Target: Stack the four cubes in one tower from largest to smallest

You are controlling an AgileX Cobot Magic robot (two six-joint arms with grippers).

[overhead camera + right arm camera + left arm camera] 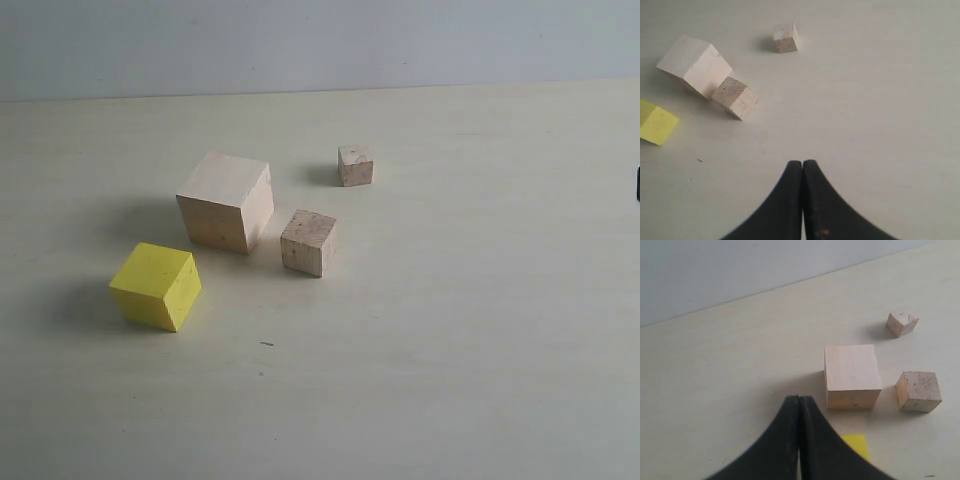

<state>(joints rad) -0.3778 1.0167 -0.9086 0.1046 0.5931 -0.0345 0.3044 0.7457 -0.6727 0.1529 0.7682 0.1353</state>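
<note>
The left gripper (pixel 800 402) and right gripper (pixel 803 165) are closed, empty. The medium cube (pixel 308 242) sits close, at four o'clock from the large cube (pixel 226 200); a grab could bump it.

Ext cam oblique from above; wrist cams share large cube (pixel 852 375).

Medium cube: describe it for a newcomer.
On the table, find the large cube, the biggest block. The medium cube sits right of it in the exterior view. Bare wood, smaller than the yellow cube, bigger than the small cube.
</note>
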